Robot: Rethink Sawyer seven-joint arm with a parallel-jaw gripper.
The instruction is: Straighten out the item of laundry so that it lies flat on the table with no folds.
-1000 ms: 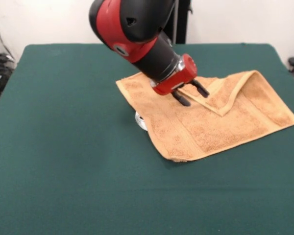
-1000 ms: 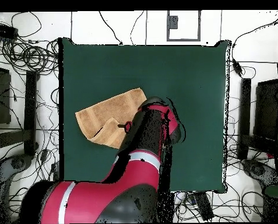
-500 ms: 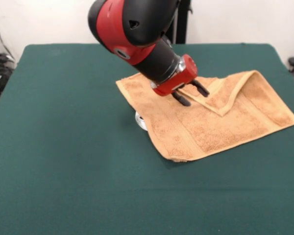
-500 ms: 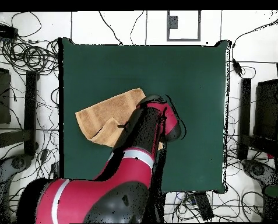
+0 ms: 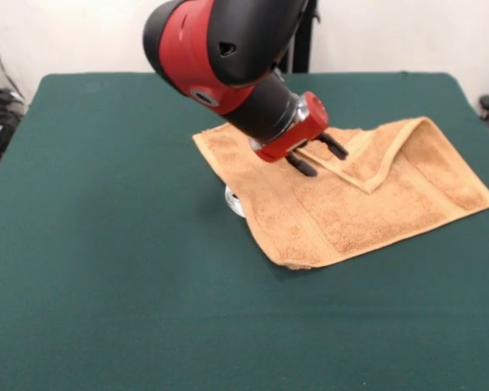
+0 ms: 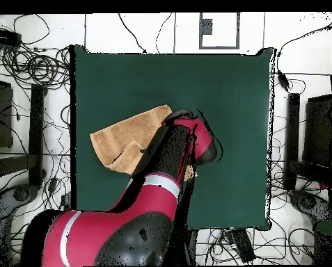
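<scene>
The golden-tan towel [image 5: 367, 199] lies on the dark green table [image 5: 106, 269], right of centre in the front view. Its far right corner is folded back over itself into a triangular flap [image 5: 375, 155]. My gripper [image 5: 319, 157] hovers just over the flap's left end, its two black fingers [image 5: 304, 167] spread apart with nothing between them. In the overhead view the towel [image 6: 120, 139] shows at centre left; the arm [image 6: 172, 160] covers its right part and hides the gripper.
A small round silvery object [image 5: 233, 201] peeks out from under the towel's left edge. Cables and equipment [image 6: 29, 76] ring the table in the overhead view. A black post [image 5: 300, 41] stands behind the table.
The arm's upper body has shifted slightly down in the front view; the gripper has stayed almost in place over the flap. The towel has not moved.
</scene>
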